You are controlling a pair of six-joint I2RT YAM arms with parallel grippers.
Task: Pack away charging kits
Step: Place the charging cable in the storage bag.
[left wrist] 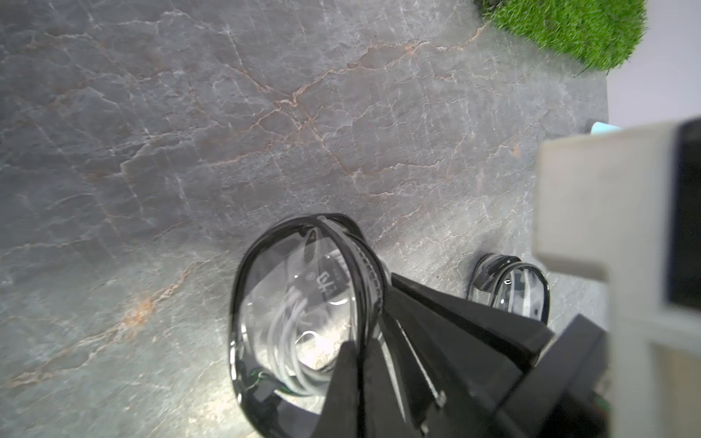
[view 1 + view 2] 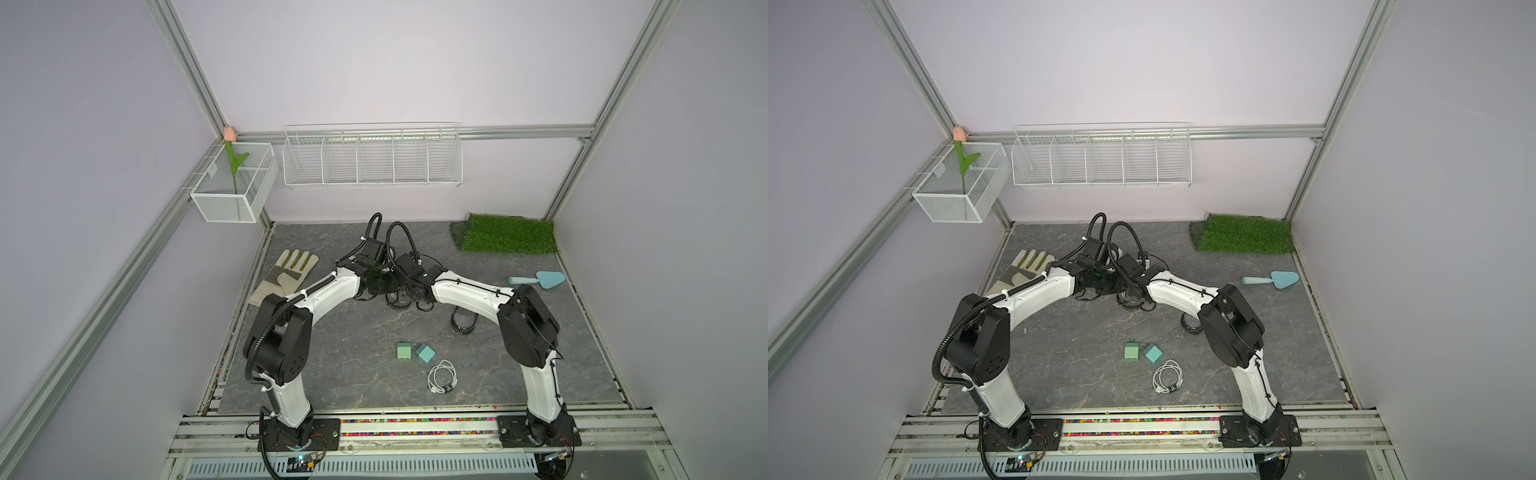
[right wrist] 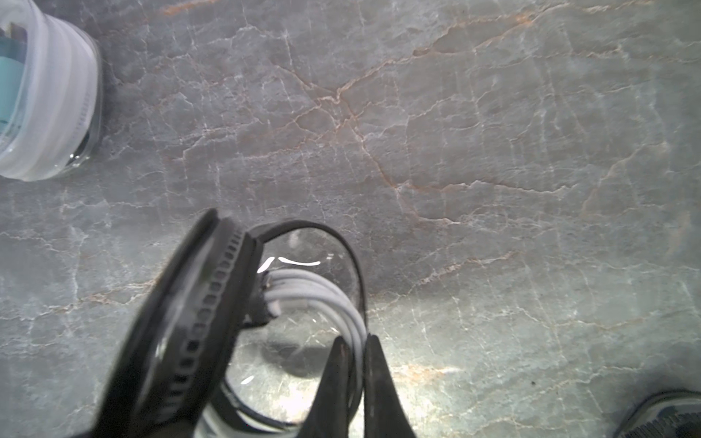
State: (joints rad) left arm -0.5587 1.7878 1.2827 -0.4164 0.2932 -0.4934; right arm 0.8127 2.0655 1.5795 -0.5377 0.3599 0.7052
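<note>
White cable (image 3: 315,284) lies inside black-rimmed case (image 3: 351,250) pinched by right claw (image 3: 356,347).

**A:** Blocks?
**B:** Mint block (image 2: 403,351) and teal block (image 2: 425,353) are lying flat, side by side, on the tabletop (image 2: 332,353) near the front. Another teal block (image 3: 9,72) is showing inside the white-rimmed case (image 3: 57,94).
**A:** Cables?
**B:** One white coil (image 2: 441,376) is lying loose just beside the teal block. A second coil (image 1: 284,337) is sitting inside the black-rimmed case (image 1: 236,303).
</note>
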